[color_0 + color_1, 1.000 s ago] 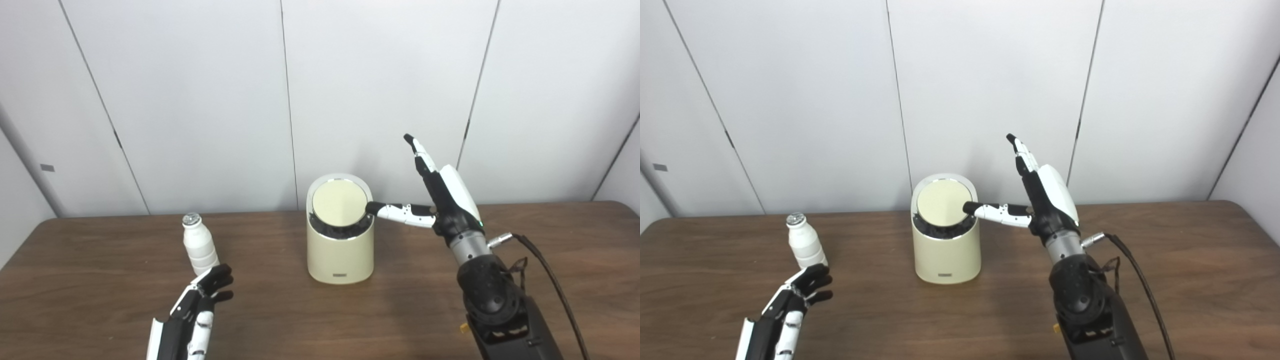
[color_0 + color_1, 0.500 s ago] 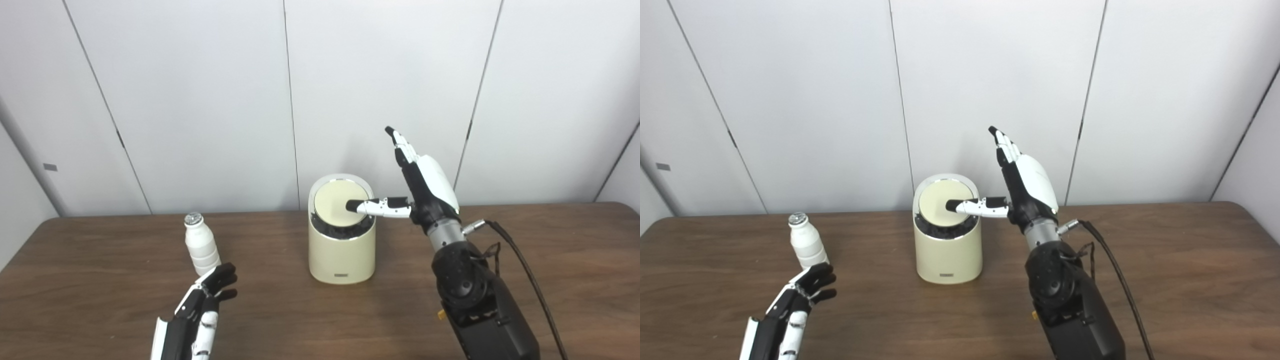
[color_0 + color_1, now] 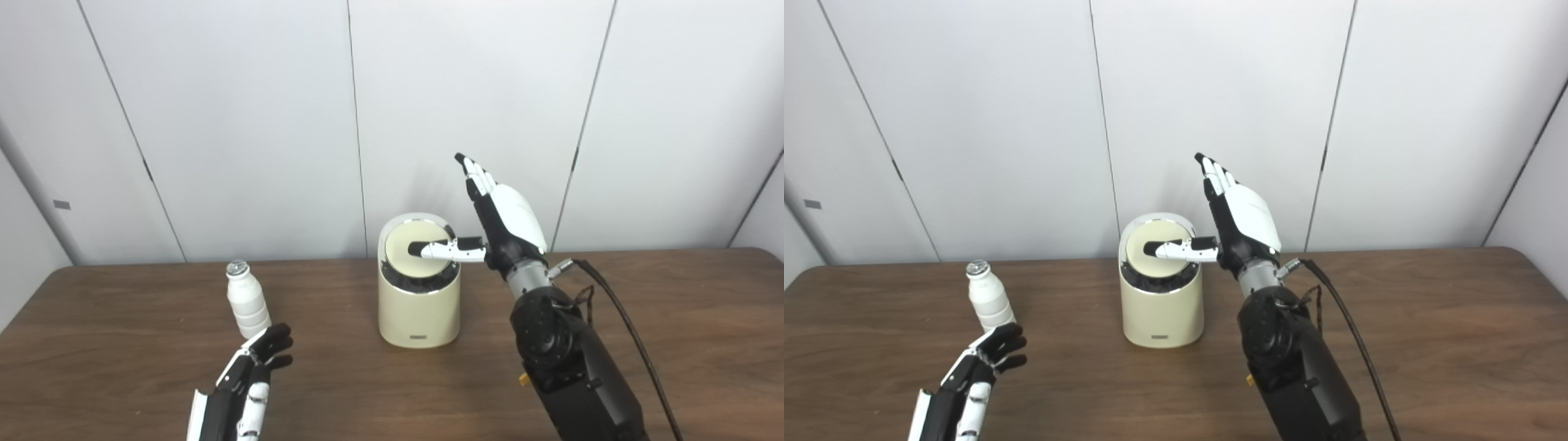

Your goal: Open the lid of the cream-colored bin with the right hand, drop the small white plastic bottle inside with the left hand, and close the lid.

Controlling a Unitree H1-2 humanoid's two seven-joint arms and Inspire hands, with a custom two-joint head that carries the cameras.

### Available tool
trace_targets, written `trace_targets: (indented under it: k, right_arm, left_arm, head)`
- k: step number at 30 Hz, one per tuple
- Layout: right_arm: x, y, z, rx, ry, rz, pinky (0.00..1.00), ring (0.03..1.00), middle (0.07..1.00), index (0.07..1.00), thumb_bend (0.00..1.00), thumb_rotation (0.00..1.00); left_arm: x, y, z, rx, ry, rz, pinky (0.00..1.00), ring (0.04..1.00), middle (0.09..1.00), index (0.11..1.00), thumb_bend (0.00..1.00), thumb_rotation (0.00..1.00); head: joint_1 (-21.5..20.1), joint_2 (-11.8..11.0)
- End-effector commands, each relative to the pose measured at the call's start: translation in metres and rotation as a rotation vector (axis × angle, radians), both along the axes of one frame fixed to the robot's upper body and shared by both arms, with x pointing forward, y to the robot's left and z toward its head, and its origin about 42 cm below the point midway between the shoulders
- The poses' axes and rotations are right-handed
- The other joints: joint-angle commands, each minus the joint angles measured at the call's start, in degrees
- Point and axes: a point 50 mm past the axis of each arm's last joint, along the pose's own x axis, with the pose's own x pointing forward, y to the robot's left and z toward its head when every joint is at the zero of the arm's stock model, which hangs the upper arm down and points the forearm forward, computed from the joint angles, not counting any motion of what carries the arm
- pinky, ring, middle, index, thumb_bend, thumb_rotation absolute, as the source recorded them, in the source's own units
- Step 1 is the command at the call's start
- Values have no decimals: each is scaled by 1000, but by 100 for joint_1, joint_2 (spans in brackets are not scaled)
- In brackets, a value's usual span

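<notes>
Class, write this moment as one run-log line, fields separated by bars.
right hand: open, thumb over lid | left hand: open, empty | bottle: upright on table | bin: not yet open

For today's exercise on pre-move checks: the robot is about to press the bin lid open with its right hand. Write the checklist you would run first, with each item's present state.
1. Right hand over the lid, thumb reaching across it: ok.
2. Thumb actually touching the lid: cannot tell.
3. Lid open: not ok, it sits flat on the cream-colored bin.
4. Small white plastic bottle upright on the table, left of the bin and apart from it: ok.
5. Left hand holding the bottle: not ok, it is open, near the bottle's base.
6. Cable from the right wrist apart from the bin: ok.
</notes>
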Motion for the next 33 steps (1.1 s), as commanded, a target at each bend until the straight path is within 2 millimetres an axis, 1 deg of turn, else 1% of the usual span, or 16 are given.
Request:
trace_targets:
  k: [1,2,6,13,16,27,29,33]
  right_arm:
    - [7,7,30,-6,-81,3,1000,1000,1000,1000,960,450]
    - [8,8,29,-9,-78,1,1000,1000,1000,1000,970,429]
    - [11,7,25,-25,-70,-7,1000,1000,1000,1000,984,395]
    - [12,6,22,-47,-69,-19,1000,1000,1000,1000,997,237]
    - [12,5,22,-58,-69,-24,1000,1000,1000,1000,998,188]
    - [10,4,20,-65,-63,-25,1000,1000,1000,1000,973,70]
    - [9,5,19,-72,-48,-22,1000,1000,1000,1000,965,60]
    - [7,9,15,-89,-17,-14,983,1000,1000,1000,951,6]
  left_arm:
    - [0,-3,14,7,-78,-1,738,803,824,810,230,768]
    - [0,-3,14,6,-79,-1,736,802,824,810,233,766]
    - [-1,-4,15,9,-79,-1,739,803,824,811,239,768]
    - [1,-4,15,-5,-77,-14,742,805,824,811,240,757]
    - [0,-4,16,0,-75,-12,745,807,826,811,242,749]
    - [1,-4,16,-4,-75,-16,749,813,829,815,249,757]
    - [1,-4,16,-3,-76,-22,749,814,830,816,248,762]
    - [1,-6,16,-3,-74,-24,744,810,827,811,243,744]
  head:
    - [7,1]
    - [9,14]
    - [14,32]
    - [11,53]
    - [6,63]
    - [-19,89]
    - [-19,85]
    - [2,95]
